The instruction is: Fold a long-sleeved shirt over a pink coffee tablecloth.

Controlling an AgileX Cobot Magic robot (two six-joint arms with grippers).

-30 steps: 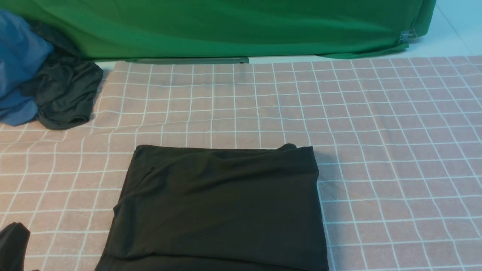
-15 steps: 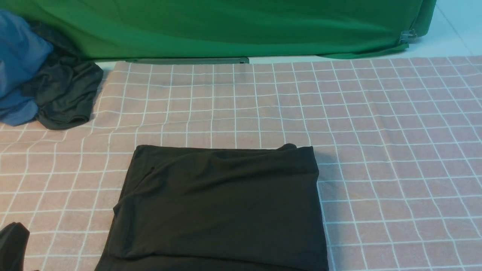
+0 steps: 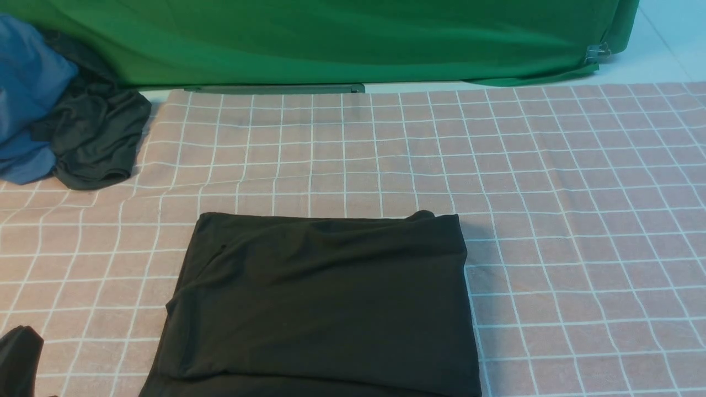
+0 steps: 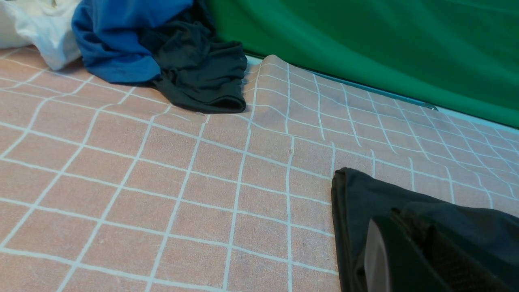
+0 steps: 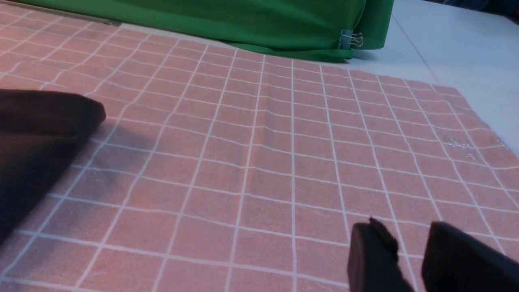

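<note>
The long-sleeved shirt (image 3: pixel 320 298) lies folded into a black rectangle on the pink coffee tablecloth (image 3: pixel 551 193), at the front centre; no print shows. My left gripper (image 3: pixel 19 358) sits at the front left corner, apart from the shirt's left edge. In the left wrist view its jaws (image 4: pixel 399 215) stand shut with nothing between them, and the shirt's corner (image 4: pixel 365 190) lies behind them. In the right wrist view my right gripper (image 5: pixel 405 233) is open over bare tablecloth (image 5: pixel 263 162), right of the shirt (image 5: pixel 36 129).
A blue garment (image 3: pixel 27 99) and a smaller dark grey garment (image 3: pixel 94 138) are heaped at the back left, with a white cloth (image 4: pixel 36 28) beside them. A green backdrop (image 3: pixel 331 38) closes the far side, held by a binder clip (image 5: pixel 350 38).
</note>
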